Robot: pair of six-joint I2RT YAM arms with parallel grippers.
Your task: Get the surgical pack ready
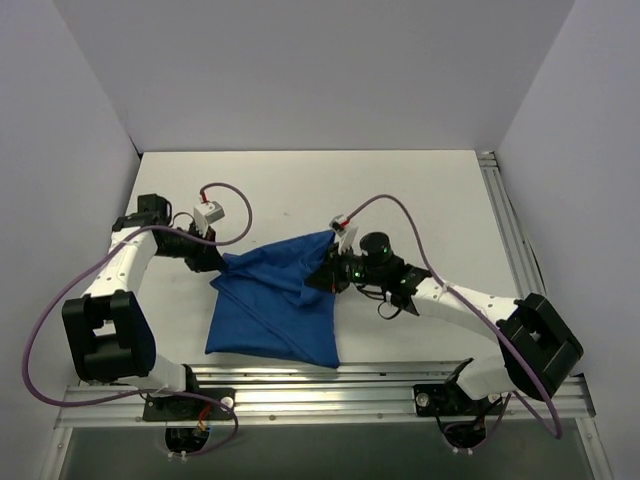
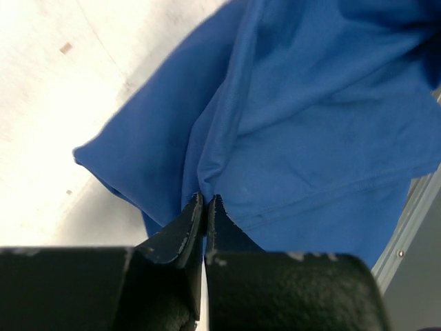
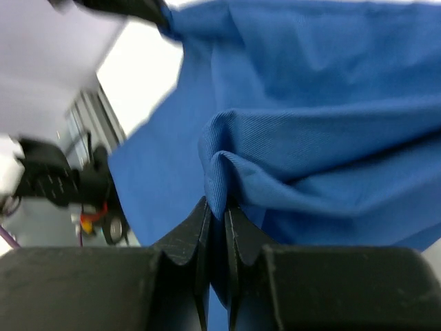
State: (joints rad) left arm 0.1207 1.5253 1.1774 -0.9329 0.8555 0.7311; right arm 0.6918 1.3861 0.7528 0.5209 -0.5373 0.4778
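The royal-blue cloth drape (image 1: pixel 275 305) hangs stretched between both grippers over the near middle of the table, its lower part resting near the front edge. My left gripper (image 1: pixel 222 262) is shut on its left corner; in the left wrist view the closed fingertips (image 2: pixel 205 201) pinch a fold of the drape (image 2: pixel 310 124). My right gripper (image 1: pixel 328 272) is shut on the right upper edge; in the right wrist view its tips (image 3: pixel 217 207) clamp a bunched fold of the drape (image 3: pixel 310 138). The steel tray, instruments, sachets and gauze are out of view.
White table (image 1: pixel 300 190) with grey walls on three sides. A metal rail (image 1: pixel 330 385) runs along the front edge under the drape's lower hem, and another rail (image 1: pixel 505 220) along the right side. Purple cables loop beside both arms.
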